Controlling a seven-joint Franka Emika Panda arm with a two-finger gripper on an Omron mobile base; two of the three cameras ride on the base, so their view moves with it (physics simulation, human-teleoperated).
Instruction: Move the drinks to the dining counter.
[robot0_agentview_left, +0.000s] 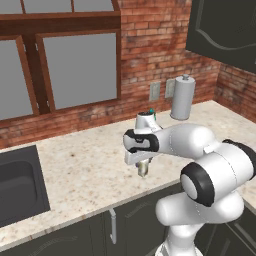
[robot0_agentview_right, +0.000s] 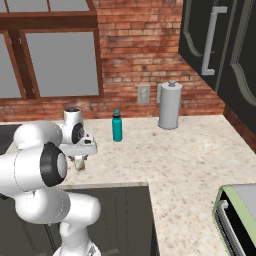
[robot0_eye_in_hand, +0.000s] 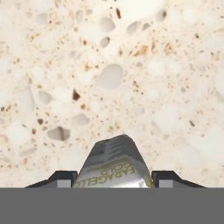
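- Gripper pointed down, jaws closed narrow on pale can, one finger each side.
- Stone counter lay beneath jaws; can seemed just off it.
- Teal bottle stood beyond jaws, near brick wall.
- Paper-towel roll farther off, past bottle.
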